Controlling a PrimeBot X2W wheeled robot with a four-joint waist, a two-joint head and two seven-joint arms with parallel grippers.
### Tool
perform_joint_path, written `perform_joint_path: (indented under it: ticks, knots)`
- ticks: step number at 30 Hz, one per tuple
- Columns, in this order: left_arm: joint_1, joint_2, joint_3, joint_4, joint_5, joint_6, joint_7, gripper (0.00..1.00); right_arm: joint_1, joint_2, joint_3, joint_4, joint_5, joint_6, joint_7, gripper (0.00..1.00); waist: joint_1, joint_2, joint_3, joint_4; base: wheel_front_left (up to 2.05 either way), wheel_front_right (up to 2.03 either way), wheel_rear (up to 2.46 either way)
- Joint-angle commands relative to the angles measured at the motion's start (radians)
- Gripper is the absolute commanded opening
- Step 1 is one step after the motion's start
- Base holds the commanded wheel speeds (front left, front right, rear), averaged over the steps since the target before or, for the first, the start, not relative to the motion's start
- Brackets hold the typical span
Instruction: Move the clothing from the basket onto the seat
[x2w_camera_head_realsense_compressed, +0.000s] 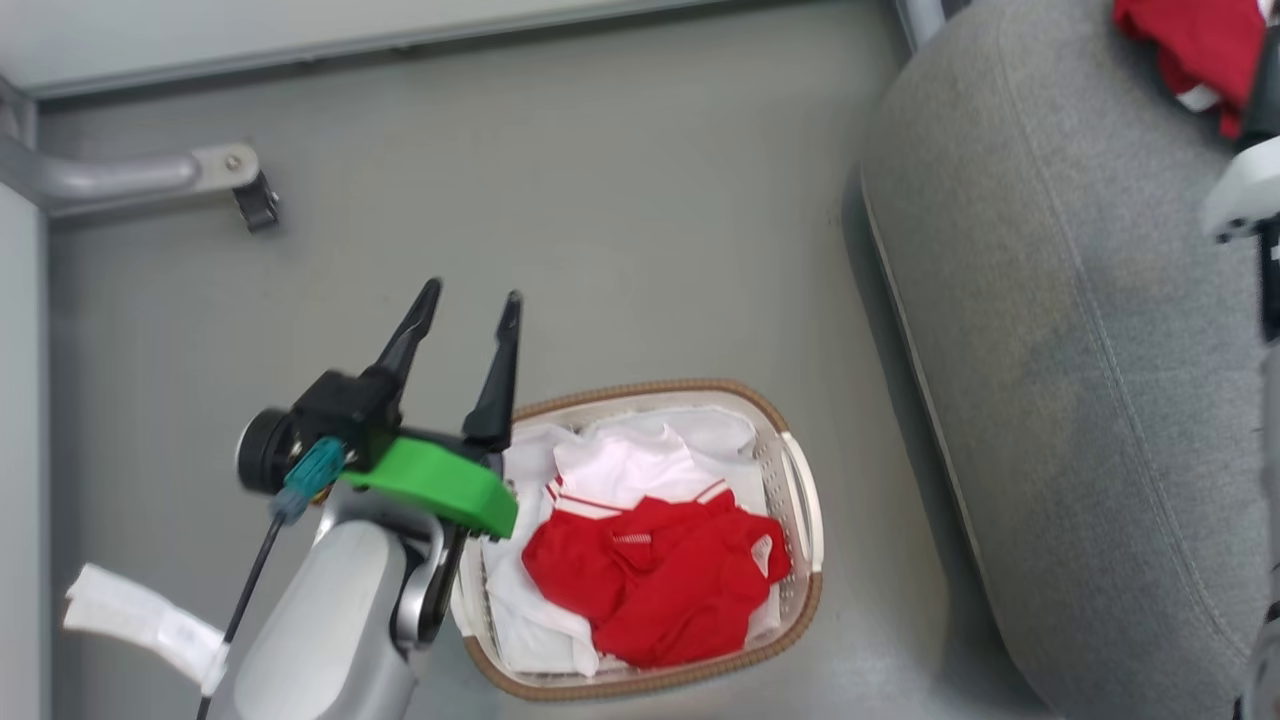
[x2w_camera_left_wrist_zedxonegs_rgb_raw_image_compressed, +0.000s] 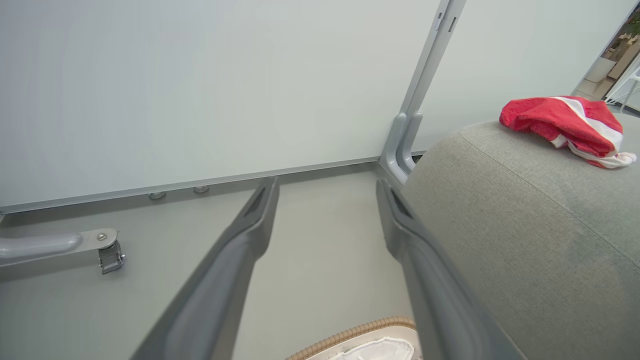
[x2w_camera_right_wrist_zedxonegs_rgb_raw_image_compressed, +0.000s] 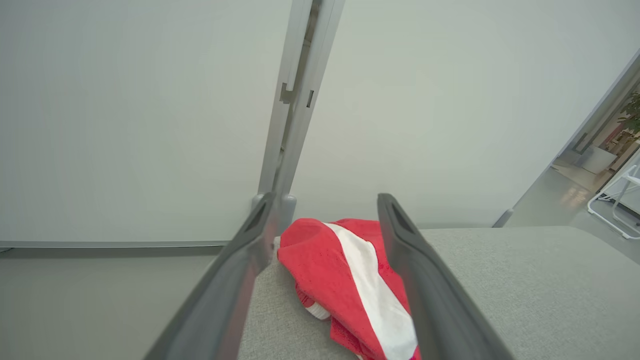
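Seat (x2w_camera_head_realsense_compressed: 1050, 350): grey, right of basket (x2w_camera_head_realsense_compressed: 806, 500). Left forearm rises from lower left past basket's left rim; left gripper (x2w_camera_head_realsense_compressed: 472, 292) fingers wide apart, empty. Right gripper (x2w_camera_right_wrist_zedxonegs_rgb_raw_image_compressed: 327, 200) wide, not pinching red garment (x2w_camera_right_wrist_zedxonegs_rgb_raw_image_compressed: 350, 270) lying on seat. Second garment (x2w_camera_head_realsense_compressed: 660, 585) in basket.

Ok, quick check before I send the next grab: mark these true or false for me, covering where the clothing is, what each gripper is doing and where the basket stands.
1. A red garment lies on the seat. True.
2. The basket holds no clothing. False: a second red garment lies inside it.
3. The left gripper is open and holds nothing. True.
4. The right gripper is shut on a garment. False: its jaws stand open, one on either side of the garment on the seat.
5. The basket stands on the seat. False: it is on the floor beside the seat.
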Motion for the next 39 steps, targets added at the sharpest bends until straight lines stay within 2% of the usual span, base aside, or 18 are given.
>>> perform_joint_path:
  ticks: [1, 9, 18, 29, 39]
  knots:
    - [0.041, -0.001, 0.026, -0.005, 0.014, 0.008, 0.001, 1.00, 0.040, 0.017, 0.021, -0.035, 0.017, -0.001, -0.002, 1.00, 0.0001, 0.0120, -0.096, 0.040, 0.00, 0.00, 0.00]
    - [0.201, -0.040, 0.189, -0.026, 0.033, 0.010, 0.001, 1.00, 0.241, 0.132, 0.117, -0.196, 0.104, -0.001, -0.002, 1.00, 0.0001, 0.0120, -0.175, 0.073, 0.00, 0.00, 0.00]
    - [0.324, -0.080, 0.290, -0.033, 0.088, -0.010, 0.001, 1.00, 0.494, 0.196, 0.151, -0.311, 0.155, -0.001, -0.002, 1.00, 0.0001, 0.0120, -0.243, 0.102, 0.00, 0.00, 0.00]
    - [0.405, -0.092, 0.304, -0.016, 0.088, -0.025, 0.001, 1.00, 0.697, 0.201, 0.186, -0.355, 0.246, -0.001, -0.002, 1.00, 0.0001, 0.0120, -0.327, 0.099, 0.00, 0.00, 0.00]
    - [0.422, -0.092, 0.267, -0.019, 0.042, 0.001, 0.001, 1.00, 0.762, 0.201, 0.211, -0.390, 0.243, -0.001, -0.002, 1.00, 0.0001, 0.0120, -0.346, 0.103, 0.00, 0.00, 0.00]
